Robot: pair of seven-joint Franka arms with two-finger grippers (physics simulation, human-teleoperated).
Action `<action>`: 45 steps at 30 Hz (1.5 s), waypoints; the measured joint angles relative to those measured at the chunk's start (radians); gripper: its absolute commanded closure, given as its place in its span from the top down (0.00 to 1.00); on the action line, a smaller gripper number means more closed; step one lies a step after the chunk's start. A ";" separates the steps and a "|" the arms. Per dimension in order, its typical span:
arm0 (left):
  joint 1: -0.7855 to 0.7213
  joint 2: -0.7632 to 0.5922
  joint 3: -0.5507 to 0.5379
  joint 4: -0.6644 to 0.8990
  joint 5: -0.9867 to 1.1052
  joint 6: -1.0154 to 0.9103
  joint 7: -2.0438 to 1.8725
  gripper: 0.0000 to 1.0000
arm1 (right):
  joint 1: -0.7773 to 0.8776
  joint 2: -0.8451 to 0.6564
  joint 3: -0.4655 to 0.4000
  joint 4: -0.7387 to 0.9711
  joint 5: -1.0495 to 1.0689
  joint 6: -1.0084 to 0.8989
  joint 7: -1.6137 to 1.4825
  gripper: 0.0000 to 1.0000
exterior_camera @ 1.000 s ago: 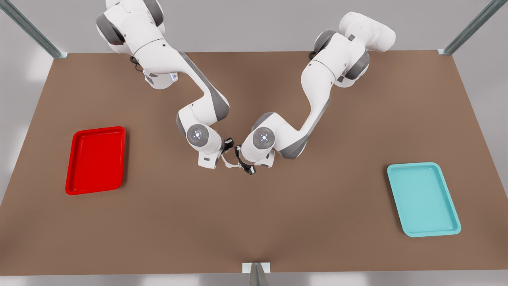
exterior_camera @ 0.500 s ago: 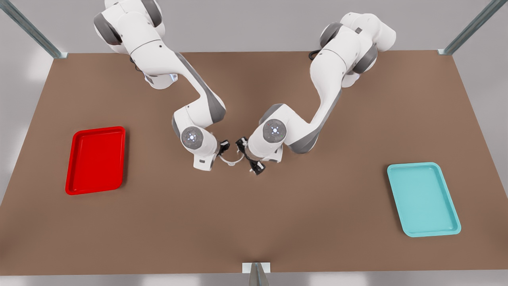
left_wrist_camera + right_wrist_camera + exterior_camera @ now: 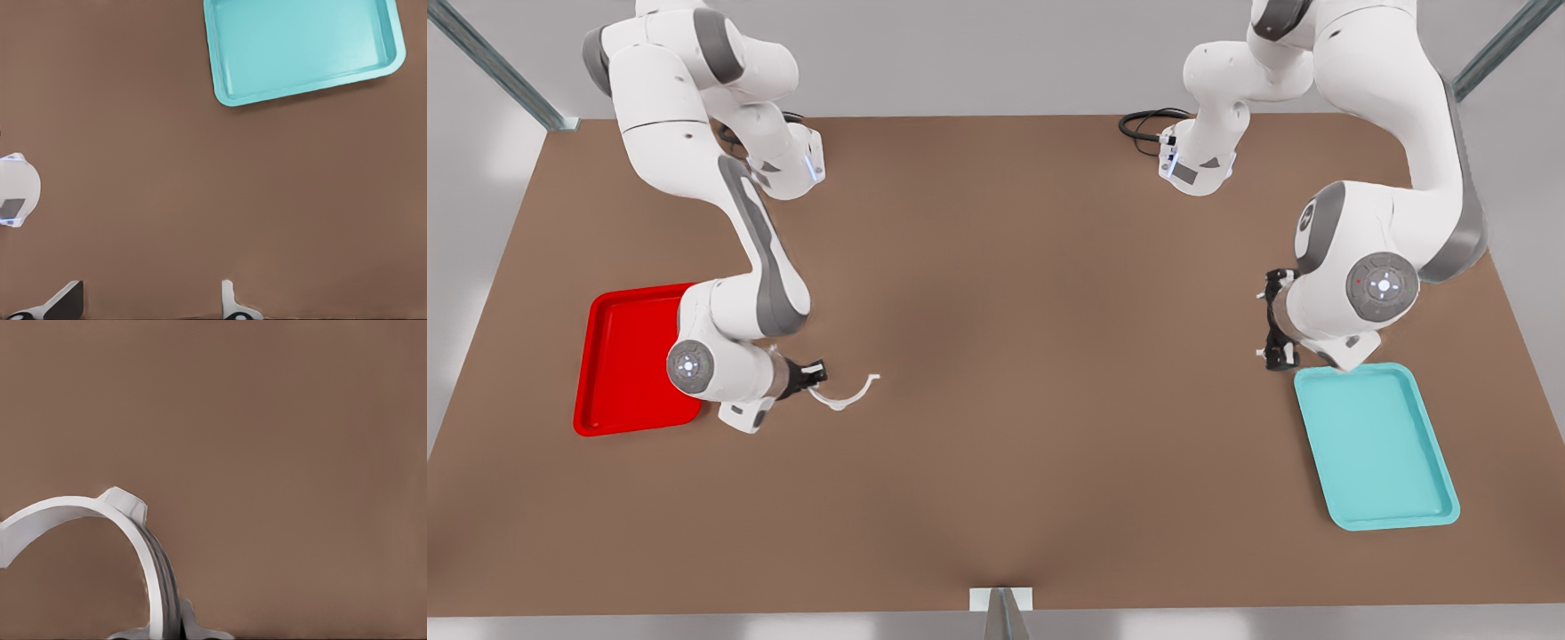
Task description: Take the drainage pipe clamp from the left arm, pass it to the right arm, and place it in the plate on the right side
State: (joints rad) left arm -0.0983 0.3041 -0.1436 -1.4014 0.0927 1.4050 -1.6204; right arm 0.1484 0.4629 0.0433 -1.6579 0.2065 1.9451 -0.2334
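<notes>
The drainage pipe clamp, a thin white half-ring with end tabs, hangs just above the brown table, and my right gripper is shut on one of its ends. In the right wrist view the clamp arcs close to the camera. This arm stands at the front view's left, its wrist over the near corner of the red plate; the clamp itself is beside the plate, over bare table. My left gripper is open and holds nothing, at the front view's right, just beyond the teal tray. Its fingertips stand wide apart.
The teal tray lies flat on the table, with nothing in it. A black cable curls by an arm base at the table's far edge. Metal frame posts stand at the far corners, and a bracket sits at the near edge.
The arms have swung apart from the table's middle. The left gripper let go of the clamp and moved to the teal tray. The right gripper carried the clamp towards the red plate.
</notes>
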 measured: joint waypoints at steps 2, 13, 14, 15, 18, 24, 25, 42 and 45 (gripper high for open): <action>0.000 0.006 -0.002 0.007 -0.039 -0.044 0.142 1.00 | -0.061 0.003 -0.002 0.003 -0.003 -0.009 -0.040 0.21; 0.014 0.008 -0.003 0.011 -0.057 -0.115 0.694 1.00 | -0.323 0.017 -0.004 0.024 -0.085 -0.018 -0.264 0.21; 0.015 0.008 -0.003 0.013 -0.054 -0.116 0.729 1.00 | -0.347 0.017 -0.004 0.024 -0.097 -0.016 -0.282 0.21; 0.016 0.008 -0.003 0.016 -0.052 -0.118 0.762 1.00 | -0.373 0.018 -0.003 0.024 -0.110 -0.015 -0.300 0.21; 0.015 0.004 -0.005 0.018 -0.049 -0.124 0.851 1.00 | -0.456 0.045 -0.004 0.029 -0.138 0.001 -0.359 0.21; 0.012 0.004 -0.009 0.019 -0.049 -0.137 0.989 1.00 | -0.592 0.164 -0.004 0.107 -0.159 0.043 -0.488 0.21; 0.011 0.005 -0.009 0.019 -0.049 -0.138 1.008 1.00 | -0.605 0.173 -0.004 0.110 -0.163 0.048 -0.508 0.21; 0.009 0.016 -0.009 0.019 -0.049 -0.119 1.208 1.00 | -0.556 0.108 0.000 0.185 -0.195 0.001 -0.722 1.00; 0.009 0.016 -0.009 0.019 -0.050 -0.116 1.227 1.00 | -0.393 0.098 -0.008 0.366 -0.207 -0.159 -0.688 1.00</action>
State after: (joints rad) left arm -0.0890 0.3203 -0.1531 -1.3825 0.0429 1.2886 -0.3931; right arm -0.2449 0.5612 0.0349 -1.2917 -0.0007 1.7865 -0.9217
